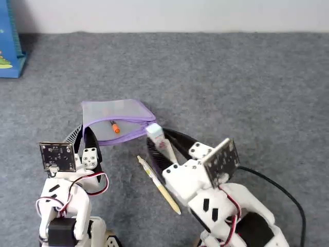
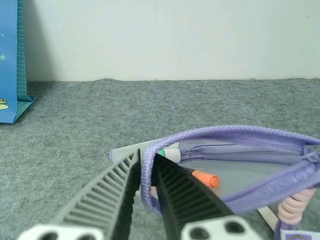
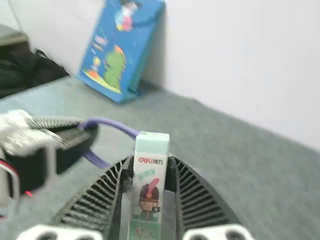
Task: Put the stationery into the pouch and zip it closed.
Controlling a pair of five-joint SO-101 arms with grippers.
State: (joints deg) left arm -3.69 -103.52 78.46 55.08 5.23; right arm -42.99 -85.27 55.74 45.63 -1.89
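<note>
**Item:** lilac zip pouch [image 1: 117, 116], mid-desk, mouth towards the arms.
- **Left gripper** [image 2: 145, 161]: clenched on the zipper rim, propping the mouth open. An orange-capped pen [image 1: 114, 126] lies inside.
- **Right gripper** [image 3: 150, 165]: grasps a boxed eraser [image 1: 157, 135], just beside the pouch's near corner.
- **Cream pen** [image 1: 158, 185]: loose on the desk between the arms.

**Handling:** keep the rim raised and carry the eraser well past the zipper before letting go.

Grey carpet [image 1: 231, 77], purple pouch [image 1: 115, 110], cream pen [image 1: 158, 184], blue box [image 1: 7, 41]
</note>
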